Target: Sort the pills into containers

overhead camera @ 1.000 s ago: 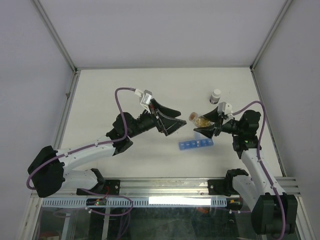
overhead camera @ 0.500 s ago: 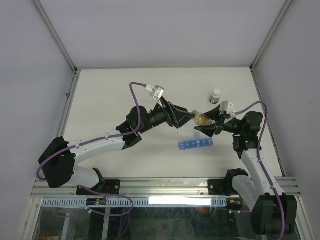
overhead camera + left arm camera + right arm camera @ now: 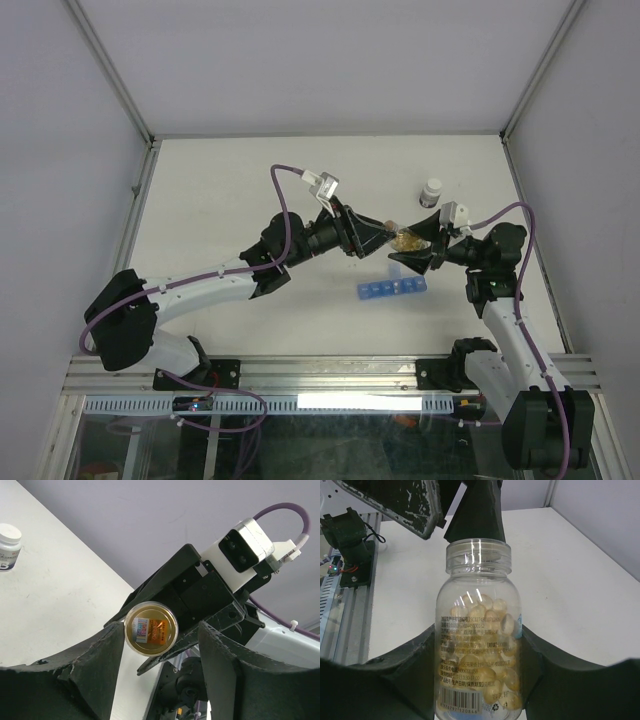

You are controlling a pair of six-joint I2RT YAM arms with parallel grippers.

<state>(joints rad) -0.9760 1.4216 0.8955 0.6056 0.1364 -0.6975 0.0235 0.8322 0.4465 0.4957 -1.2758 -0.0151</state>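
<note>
A clear bottle [image 3: 479, 645] of pale yellow pills [image 3: 492, 611] lies level in the air, and my right gripper [image 3: 479, 685] is shut on its body. In the top view this bottle [image 3: 407, 240] points left from the right gripper [image 3: 418, 246], above the table. My left gripper [image 3: 383, 236] has come to the bottle's mouth end [image 3: 150, 628]. That end sits between its fingers, against the left one, with a gap to the right one, so my left gripper [image 3: 161, 647] is open. The containers [image 3: 391, 290], a blue pill organizer, lie on the table just below the bottle.
A small white-capped bottle [image 3: 431, 191] stands upright behind the right arm, and shows too at the left edge of the left wrist view [image 3: 7, 545]. Metal frame rails [image 3: 135, 215] run along the table's sides. The arm bases sit at the near edge.
My left arm has reached right, up to the bottle's mouth end, and its jaws have narrowed around it. The right arm and the bottle have held still.
</note>
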